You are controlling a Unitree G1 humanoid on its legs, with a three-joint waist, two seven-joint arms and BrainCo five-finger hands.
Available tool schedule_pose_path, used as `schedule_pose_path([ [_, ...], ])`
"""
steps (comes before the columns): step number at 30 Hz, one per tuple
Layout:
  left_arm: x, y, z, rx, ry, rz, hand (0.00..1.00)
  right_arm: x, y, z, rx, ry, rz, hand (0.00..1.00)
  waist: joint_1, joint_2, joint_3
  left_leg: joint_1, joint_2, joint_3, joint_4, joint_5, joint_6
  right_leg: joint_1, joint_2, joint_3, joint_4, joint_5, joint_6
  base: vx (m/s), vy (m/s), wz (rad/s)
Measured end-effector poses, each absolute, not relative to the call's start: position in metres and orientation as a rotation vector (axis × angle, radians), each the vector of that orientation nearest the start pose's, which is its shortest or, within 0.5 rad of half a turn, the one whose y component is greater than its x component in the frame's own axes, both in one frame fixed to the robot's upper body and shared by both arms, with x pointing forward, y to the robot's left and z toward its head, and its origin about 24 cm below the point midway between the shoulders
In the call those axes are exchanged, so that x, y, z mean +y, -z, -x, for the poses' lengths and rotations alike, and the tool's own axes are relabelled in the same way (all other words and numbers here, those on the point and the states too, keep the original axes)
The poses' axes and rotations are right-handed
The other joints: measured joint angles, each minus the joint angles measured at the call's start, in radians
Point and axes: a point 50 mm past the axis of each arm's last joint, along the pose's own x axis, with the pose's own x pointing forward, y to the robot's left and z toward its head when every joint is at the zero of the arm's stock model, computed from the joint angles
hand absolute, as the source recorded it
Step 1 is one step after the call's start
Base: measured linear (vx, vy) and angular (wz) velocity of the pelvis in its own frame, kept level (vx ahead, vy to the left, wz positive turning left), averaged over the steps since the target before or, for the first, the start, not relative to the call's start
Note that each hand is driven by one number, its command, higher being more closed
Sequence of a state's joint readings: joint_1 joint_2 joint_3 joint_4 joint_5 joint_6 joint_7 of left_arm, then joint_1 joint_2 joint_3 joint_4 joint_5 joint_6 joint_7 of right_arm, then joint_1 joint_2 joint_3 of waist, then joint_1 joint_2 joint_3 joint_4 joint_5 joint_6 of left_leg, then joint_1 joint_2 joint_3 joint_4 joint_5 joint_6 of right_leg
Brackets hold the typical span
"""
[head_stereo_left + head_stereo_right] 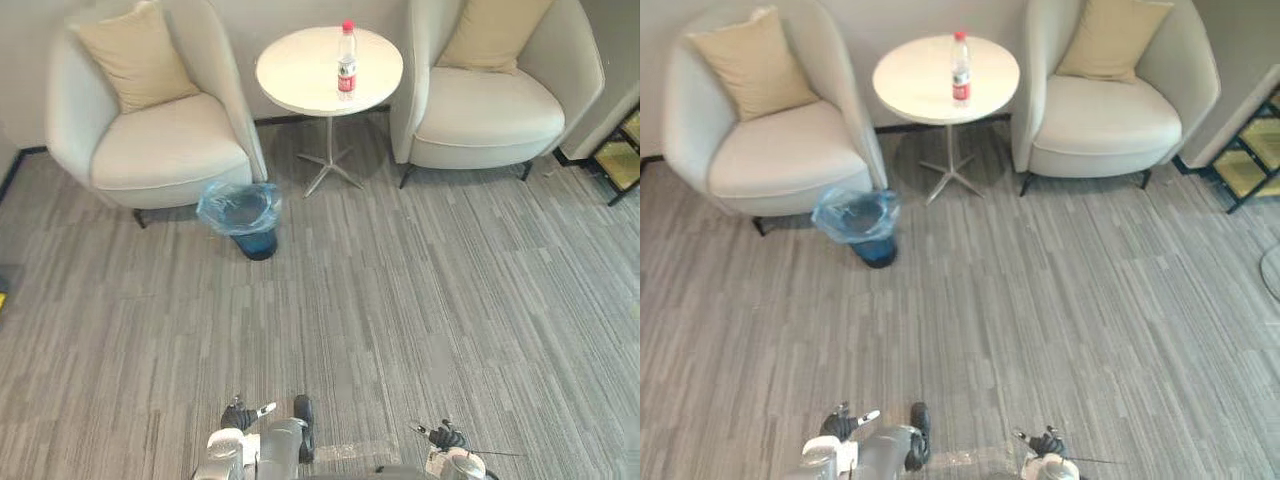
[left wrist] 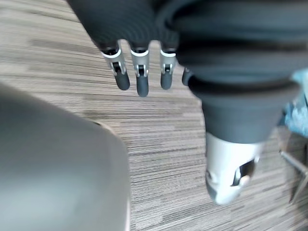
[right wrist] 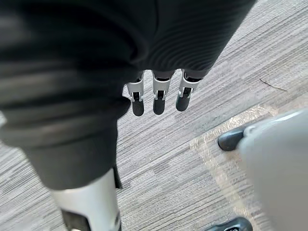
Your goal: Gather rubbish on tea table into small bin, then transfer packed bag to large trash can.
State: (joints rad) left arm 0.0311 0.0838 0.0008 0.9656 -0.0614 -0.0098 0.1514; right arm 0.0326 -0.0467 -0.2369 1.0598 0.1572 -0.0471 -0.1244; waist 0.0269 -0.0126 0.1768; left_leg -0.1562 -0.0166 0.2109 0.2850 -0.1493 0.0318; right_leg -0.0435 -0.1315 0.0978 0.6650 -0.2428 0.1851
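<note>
A clear water bottle (image 1: 346, 62) with a red cap and red label stands upright on the round white tea table (image 1: 300, 70) between two armchairs. On the carpet left of the table's foot sits the small bin (image 1: 243, 215), lined with a blue bag and open at the top. My left hand (image 2: 140, 79) hangs low by my side over the carpet, fingers straight and holding nothing. My right hand (image 3: 156, 96) hangs the same way on the other side, open and empty. Both hands are far from the table, at the near edge of the eye views (image 1: 240, 415) (image 1: 447, 437).
A cream armchair (image 1: 160, 140) with a tan cushion stands left of the table, and a second one (image 1: 490, 110) stands right of it. A dark-framed shelf (image 1: 622, 150) is at the far right. Grey striped carpet (image 1: 400, 300) stretches between me and the furniture.
</note>
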Motion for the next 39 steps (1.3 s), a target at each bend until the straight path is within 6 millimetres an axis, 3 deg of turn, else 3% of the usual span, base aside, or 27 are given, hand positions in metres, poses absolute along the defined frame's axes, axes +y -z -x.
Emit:
schedule_pose_path([
  [2, 0.189, 0.150, -0.128, 1.004, -0.199, -0.111, 0.00, -0.203, 0.154, -0.115, 1.002, 0.439, -0.152, 0.00, -0.017, -0.001, 0.003, 0.112, -0.003, -0.004, -0.051, -0.029, 0.001, -0.087, -0.015, -0.052, 0.246, 0.023, 0.022, 0.45, 0.080, -0.05],
  [4, 0.187, 0.151, -0.127, 1.015, -0.191, -0.111, 0.00, -0.204, 0.152, -0.120, 0.980, 0.435, -0.150, 0.00, -0.016, 0.006, 0.014, 0.249, 0.000, -0.002, -0.134, -0.041, -0.003, -0.158, -0.064, -0.175, 0.343, -0.014, -0.062, 0.50, 0.008, -0.10],
  [6, 0.185, 0.151, -0.127, 1.019, -0.188, -0.109, 0.00, -0.206, 0.149, -0.126, 0.956, 0.431, -0.145, 0.00, -0.025, 0.016, 0.020, 0.329, 0.027, -0.005, -0.181, -0.041, -0.004, -0.214, -0.074, -0.270, 0.275, -0.046, -0.108, 0.46, -0.085, 0.06],
  [8, 0.185, 0.152, -0.126, 1.021, -0.184, -0.112, 0.00, -0.206, 0.147, -0.131, 0.941, 0.424, -0.144, 0.00, -0.029, 0.019, 0.023, 0.356, 0.061, -0.010, -0.179, -0.041, -0.004, -0.266, -0.067, -0.320, 0.144, -0.047, -0.114, 0.40, -0.171, 0.18],
  [10, 0.186, 0.153, -0.122, 1.032, -0.184, -0.116, 0.00, -0.206, 0.146, -0.133, 0.938, 0.415, -0.141, 0.00, -0.034, 0.012, 0.023, 0.399, 0.091, -0.035, -0.179, -0.049, -0.017, -0.288, -0.034, -0.310, -0.188, 0.075, -0.115, 0.47, -0.283, 0.29],
  [11, 0.188, 0.153, -0.121, 1.032, -0.187, -0.119, 0.00, -0.205, 0.147, -0.132, 0.943, 0.412, -0.138, 0.00, -0.033, 0.007, 0.022, 0.408, 0.091, -0.040, -0.179, -0.055, -0.027, -0.286, -0.027, -0.285, -0.254, 0.119, -0.116, 0.52, -0.327, 0.40],
  [12, 0.195, 0.154, -0.116, 1.046, -0.199, -0.134, 0.00, -0.204, 0.149, -0.128, 0.958, 0.401, -0.130, 0.00, -0.038, -0.032, 0.012, 0.445, 0.075, -0.087, -0.173, -0.092, -0.083, -0.291, -0.020, -0.213, -0.306, 0.256, -0.149, 0.52, -0.340, 0.21],
  [13, 0.189, 0.155, -0.115, 1.057, -0.205, -0.108, 0.00, -0.214, 0.144, -0.136, 0.933, 0.401, -0.098, 0.00, -0.039, 0.019, 0.020, 0.465, 0.116, -0.118, -0.155, -0.107, -0.095, -0.303, 0.006, -0.233, -0.212, 0.188, -0.167, 0.49, -0.338, 0.20],
  [15, 0.178, 0.157, -0.114, 1.063, -0.193, -0.083, 0.00, -0.221, 0.144, -0.134, 0.940, 0.411, -0.081, 0.00, -0.037, 0.050, 0.006, 0.394, 0.146, -0.158, -0.018, -0.105, -0.100, -0.294, 0.019, -0.258, -0.210, 0.127, -0.169, 0.43, -0.318, 0.20],
  [16, 0.174, 0.156, -0.117, 1.053, -0.194, -0.061, 0.00, -0.227, 0.145, -0.129, 0.953, 0.451, -0.094, 0.00, -0.037, 0.083, 0.015, 0.272, 0.185, -0.204, 0.243, -0.048, -0.179, -0.227, 0.047, -0.285, -0.264, 0.106, -0.181, 0.42, -0.309, 0.32],
  [17, 0.174, 0.156, -0.117, 1.050, -0.198, -0.056, 0.00, -0.229, 0.145, -0.128, 0.957, 0.457, -0.090, 0.00, -0.035, 0.088, 0.016, 0.242, 0.192, -0.212, 0.309, -0.034, -0.203, -0.203, 0.054, -0.288, -0.281, 0.103, -0.187, 0.60, -0.377, 0.32],
  [18, 0.172, 0.156, -0.118, 1.042, -0.215, -0.031, 0.00, -0.233, 0.147, -0.122, 0.983, 0.472, -0.079, 0.00, -0.026, 0.101, 0.024, 0.178, 0.212, -0.196, 0.496, -0.050, -0.232, -0.105, 0.079, -0.303, -0.343, 0.097, -0.204, 0.34, -0.162, 0.11],
  [19, 0.172, 0.155, -0.119, 1.038, -0.217, -0.029, 0.00, -0.233, 0.148, -0.120, 0.994, 0.475, -0.077, 0.00, -0.022, 0.100, 0.026, 0.156, 0.219, -0.178, 0.544, -0.060, -0.225, -0.067, 0.085, -0.309, -0.366, 0.094, -0.208, 0.50, -0.216, 0.17],
  [21, 0.176, 0.152, -0.123, 1.008, -0.223, -0.036, 0.00, -0.231, 0.151, -0.115, 1.021, 0.481, -0.080, 0.00, -0.011, 0.087, 0.034, 0.071, 0.215, -0.094, 0.603, -0.092, -0.168, 0.053, 0.091, -0.335, -0.455, 0.089, -0.210, 0.35, -0.124, 0.14],
  [22, 0.178, 0.150, -0.127, 0.989, -0.228, -0.029, 0.00, -0.230, 0.151, -0.117, 1.015, 0.483, -0.082, 0.00, -0.002, 0.081, 0.035, -0.005, 0.187, -0.043, 0.506, -0.104, -0.145, 0.102, 0.091, -0.342, -0.514, 0.091, -0.206, 0.30, -0.088, 0.04],
  [24, 0.178, 0.149, -0.131, 0.977, -0.230, -0.023, 0.00, -0.229, 0.150, -0.119, 1.012, 0.484, -0.088, 0.00, 0.008, 0.079, 0.036, -0.044, 0.151, -0.025, 0.349, -0.102, -0.141, 0.131, 0.089, -0.339, -0.547, 0.091, -0.198, 0.35, -0.018, -0.03],
  [25, 0.177, 0.148, -0.132, 0.974, -0.227, -0.023, 0.00, -0.228, 0.151, -0.116, 1.020, 0.485, -0.090, 0.00, 0.017, 0.079, 0.036, -0.044, 0.087, -0.035, 0.038, -0.028, -0.137, 0.177, 0.087, -0.340, -0.588, 0.085, -0.179, 0.50, 0.069, -0.08],
  [26, 0.177, 0.148, -0.132, 0.971, -0.230, -0.017, 0.00, -0.228, 0.152, -0.115, 1.025, 0.482, -0.087, 0.00, 0.033, 0.076, 0.037, -0.025, 0.066, -0.047, -0.060, 0.104, -0.112, 0.200, 0.088, -0.328, -0.607, 0.082, -0.168, 0.51, 0.092, -0.15],
  [27, 0.177, 0.147, -0.133, 0.966, -0.232, -0.016, 0.00, -0.227, 0.152, -0.115, 1.027, 0.479, -0.089, 0.00, 0.040, 0.067, 0.038, -0.010, 0.057, -0.043, -0.081, 0.120, -0.079, 0.209, 0.084, -0.315, -0.615, 0.080, -0.164, 0.46, 0.099, -0.14],
  [28, 0.185, 0.146, -0.135, 0.961, -0.232, -0.046, 0.00, -0.213, 0.153, -0.120, 1.025, 0.445, -0.109, 0.00, 0.037, 0.035, 0.029, 0.019, 0.026, -0.029, -0.117, 0.123, -0.040, 0.221, 0.057, -0.298, -0.637, 0.085, -0.148, 0.47, 0.094, -0.04],
  [31, 0.187, 0.145, -0.139, 0.956, -0.236, -0.042, 0.00, -0.205, 0.153, -0.127, 1.013, 0.416, -0.116, 0.00, 0.042, 0.011, 0.041, 0.020, 0.026, -0.004, -0.051, 0.075, -0.012, 0.225, 0.040, -0.250, -0.603, 0.097, -0.127, 0.41, 0.095, -0.17],
  [33, 0.186, 0.148, -0.134, 0.980, -0.235, -0.042, 0.00, -0.205, 0.152, -0.128, 1.013, 0.403, -0.098, 0.00, 0.044, 0.025, 0.039, 0.100, 0.034, 0.008, -0.065, 0.035, -0.006, 0.137, 0.034, -0.205, -0.317, 0.073, -0.088, 0.38, 0.128, -0.36],
  [34, 0.184, 0.149, -0.132, 0.994, -0.211, -0.055, 0.00, -0.203, 0.153, -0.127, 1.018, 0.388, -0.089, 0.00, 0.032, 0.028, 0.040, 0.179, 0.027, 0.003, -0.113, 0.012, 0.001, 0.038, 0.013, -0.193, -0.048, 0.083, -0.031, 0.26, 0.089, -0.18],
  [35, 0.185, 0.150, -0.131, 1.001, -0.200, -0.063, 0.00, -0.204, 0.153, -0.127, 1.015, 0.385, -0.083, 0.00, 0.028, 0.027, 0.039, 0.204, 0.022, -0.003, -0.127, 0.000, 0.002, 0.010, 0.003, -0.195, 0.029, 0.078, -0.021, 0.40, 0.093, 0.09],
  [36, 0.186, 0.151, -0.129, 1.014, -0.180, -0.090, 0.00, -0.205, 0.153, -0.125, 1.016, 0.380, -0.073, 0.00, 0.018, 0.022, 0.042, 0.269, 0.004, -0.015, -0.155, -0.020, 0.002, -0.048, -0.042, -0.225, 0.185, 0.037, -0.043, 0.31, 0.021, 0.28],
  [37, 0.186, 0.152, -0.128, 1.023, -0.173, -0.101, 0.00, -0.206, 0.151, -0.126, 1.005, 0.376, -0.064, 0.00, 0.012, 0.021, 0.040, 0.313, -0.001, -0.024, -0.179, -0.025, 0.005, -0.087, -0.072, -0.269, 0.220, 0.003, -0.067, 0.31, 0.021, 0.31],
  [39, 0.187, 0.152, -0.127, 1.026, -0.173, -0.106, 0.00, -0.204, 0.150, -0.129, 0.990, 0.368, -0.064, 0.00, 0.009, 0.020, 0.040, 0.349, 0.007, -0.039, -0.197, -0.026, 0.004, -0.136, -0.086, -0.311, 0.165, -0.023, -0.078, 0.29, -0.040, 0.43],
])
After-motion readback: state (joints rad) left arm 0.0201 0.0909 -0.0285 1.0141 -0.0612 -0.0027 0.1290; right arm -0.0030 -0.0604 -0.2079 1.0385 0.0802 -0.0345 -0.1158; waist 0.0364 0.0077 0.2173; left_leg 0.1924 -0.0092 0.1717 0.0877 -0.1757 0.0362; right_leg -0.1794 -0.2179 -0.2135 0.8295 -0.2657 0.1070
